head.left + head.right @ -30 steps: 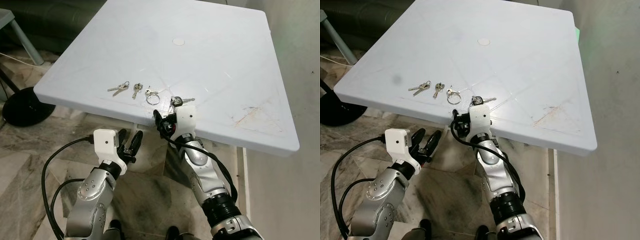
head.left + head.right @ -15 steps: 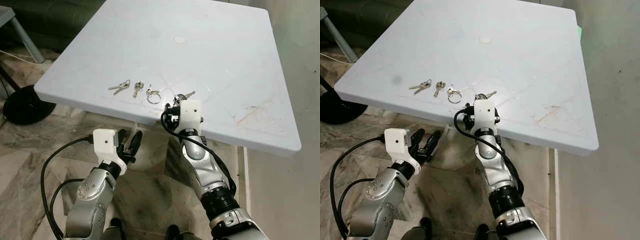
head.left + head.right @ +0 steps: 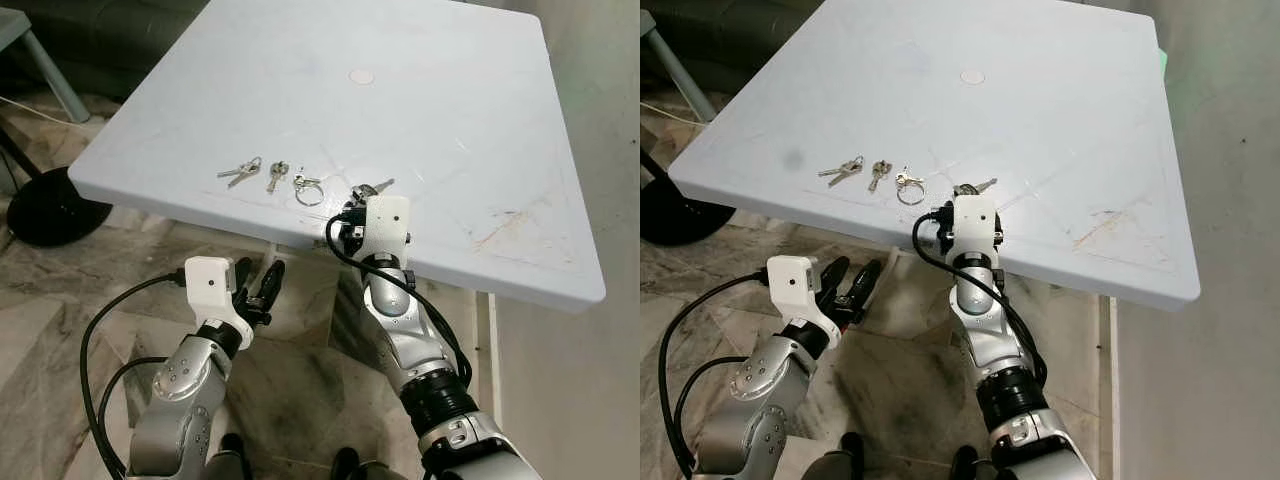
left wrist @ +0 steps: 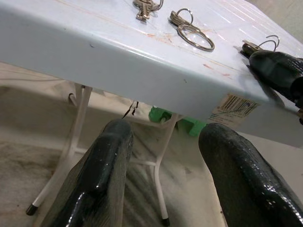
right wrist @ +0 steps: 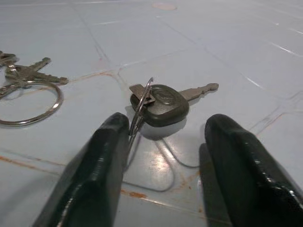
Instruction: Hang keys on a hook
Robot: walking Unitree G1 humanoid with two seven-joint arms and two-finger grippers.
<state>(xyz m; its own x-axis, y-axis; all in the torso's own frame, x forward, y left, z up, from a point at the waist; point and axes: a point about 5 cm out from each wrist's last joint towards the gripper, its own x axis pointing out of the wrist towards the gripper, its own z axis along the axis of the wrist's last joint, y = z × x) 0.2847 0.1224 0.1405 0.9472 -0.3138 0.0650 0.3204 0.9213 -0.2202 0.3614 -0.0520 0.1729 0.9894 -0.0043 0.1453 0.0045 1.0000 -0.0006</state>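
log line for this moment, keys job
phase: reach | right gripper: open, straddling black-headed key on white table | left gripper: open, below table edge | hung: none

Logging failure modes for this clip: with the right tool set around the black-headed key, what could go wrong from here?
1. The black-headed key lies flat on the table, so the open right tool may push it along rather than pinch it.
2. Its thin wire ring sits against one finger and could slip or snag as the tool shuts.
3. The key lies near the table's front edge and could be knocked off.
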